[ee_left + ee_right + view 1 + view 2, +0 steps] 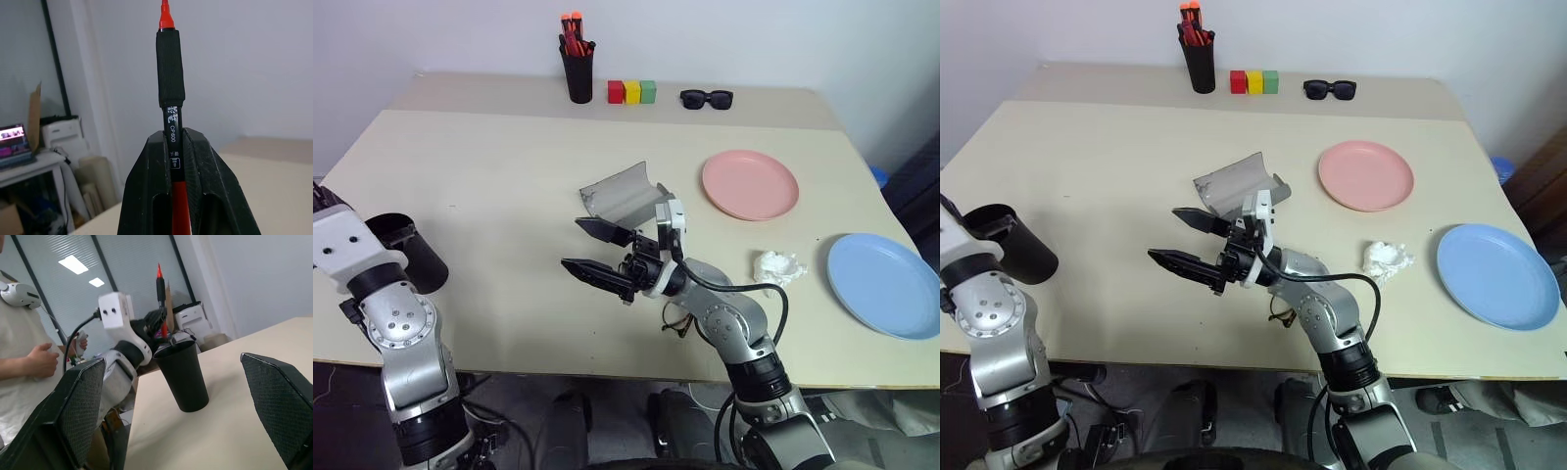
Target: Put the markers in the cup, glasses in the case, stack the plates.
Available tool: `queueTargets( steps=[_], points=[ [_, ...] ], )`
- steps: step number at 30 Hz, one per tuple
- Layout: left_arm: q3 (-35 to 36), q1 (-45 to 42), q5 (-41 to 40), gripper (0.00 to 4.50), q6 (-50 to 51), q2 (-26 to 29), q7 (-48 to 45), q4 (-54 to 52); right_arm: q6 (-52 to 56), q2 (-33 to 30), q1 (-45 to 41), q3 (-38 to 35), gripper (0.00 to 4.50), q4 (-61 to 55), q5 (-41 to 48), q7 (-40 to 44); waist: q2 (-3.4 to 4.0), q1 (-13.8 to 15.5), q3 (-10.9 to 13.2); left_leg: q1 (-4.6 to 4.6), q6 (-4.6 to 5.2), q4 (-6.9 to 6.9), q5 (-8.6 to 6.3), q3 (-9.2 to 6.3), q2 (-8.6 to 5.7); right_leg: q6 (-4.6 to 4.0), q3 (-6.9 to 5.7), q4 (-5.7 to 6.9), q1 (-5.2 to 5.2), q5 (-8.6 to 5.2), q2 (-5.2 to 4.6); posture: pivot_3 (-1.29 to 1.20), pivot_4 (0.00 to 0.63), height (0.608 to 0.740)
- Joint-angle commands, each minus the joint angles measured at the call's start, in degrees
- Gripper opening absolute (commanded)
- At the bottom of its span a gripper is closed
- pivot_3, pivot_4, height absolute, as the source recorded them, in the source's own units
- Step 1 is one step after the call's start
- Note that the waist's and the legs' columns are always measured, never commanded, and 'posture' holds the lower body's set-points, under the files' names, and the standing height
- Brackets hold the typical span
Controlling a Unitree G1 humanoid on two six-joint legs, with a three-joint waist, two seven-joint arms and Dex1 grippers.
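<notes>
The left gripper [178, 161] is clamped on a thin black marker with a red-orange tip [170, 73], held upright just above the wide matte black cup [182, 377] at the table's nine o'clock edge. The right gripper [592, 250] hovers mid-table, its fingers spread apart, empty. Salmon pink plate [750, 184] and light blue plate [884, 284] lie apart toward three o'clock.

On your tabletop [509, 176] the cup [411, 253] stands near the left edge. The case [622, 194] lies open at the middle, with the two plates [750, 184] to its right, one nearer the back, the other [884, 284] towards the right front corner. Between them sits a crumpled tissue [775, 265]. Along the back, from left to right, you have the pen holder [578, 73], three blocks [631, 92] and the sunglasses [706, 98].
</notes>
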Motion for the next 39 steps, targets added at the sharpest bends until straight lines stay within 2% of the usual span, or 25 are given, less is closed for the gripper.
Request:
queueTargets(
  steps=[1, 9, 13, 33, 36, 39],
  points=[
    [-0.4, -0.04, -0.78, 0.03, -1.73, -0.35, -0.13, -0.72, -0.33, 0.45, -0.98, -0.46, 4.5, -1.6, 1.09, 0.4, 0.0, 0.03, 0.0, 0.0, 0.0, 0.0, 0.0, 0.0, 0.0, 0.0, 0.0, 0.0, 0.0, 0.0, 0.0, 0.0, 0.15, 0.732],
    [-1.17, 0.1, -0.64, 0.03, -2.12, -1.87, 0.68, 0.25, -0.73, 0.41, -0.6, -0.58, 4.5, -2.16, 0.71, -0.23, 0.0, -0.06, 0.0, 0.0, 0.0, 0.0, 0.0, 0.01, 0.0, 0.0, 0.0, 0.0, 0.0, 0.0, 0.01, 0.0, 0.15, 0.732],
    [-1.87, -0.18, 0.42, 1.6, -1.83, -2.21, 1.34, 0.45, -0.79, 0.28, -0.62, -0.7, 4.5, -2.22, 0.69, -0.29, 0.0, -0.05, 0.0, 0.0, 0.0, 0.0, 0.0, 0.0, 0.0, 0.0, 0.0, 0.0, 0.0, 0.0, 0.01, 0.0, 0.15, 0.732],
    [-4.59, -2.17, 0.47, 1.6, -2.85, -1.59, 0.31, -0.47, -0.79, 0.26, -0.93, -0.61, 4.5, -2.02, 0.69, 0.06, 0.0, -0.08, 0.0, 0.01, 0.0, 0.0, 0.0, 0.0, 0.0, 0.0, 0.0, 0.01, 0.0, 0.0, 0.02, 0.0, 0.15, 0.732],
    [-7.86, -6.28, -0.49, 1.6, -2.87, 0.85, -3.99, -1.27, -0.75, 0.23, -0.92, -0.62, 4.5, -2.11, 0.65, -0.02, 0.0, 0.14, 0.0, -0.01, 0.0, 0.01, 0.0, -0.02, 0.0, 0.0, -0.01, 0.01, 0.0, 0.0, 0.03, 0.0, 0.15, 0.732],
    [-14.15, -11.86, -3.78, 1.6, -2.02, 3.99, -13.09, -0.86, -0.71, 0.14, -0.93, -0.65, 4.5, -2.14, 0.56, -0.12, -0.01, 0.34, 0.0, -0.04, 0.0, 0.06, 0.0, -0.05, -0.04, 0.0, -0.03, -0.01, 0.05, 0.0, 0.01, 0.0, 0.15, 0.732]
  ],
)
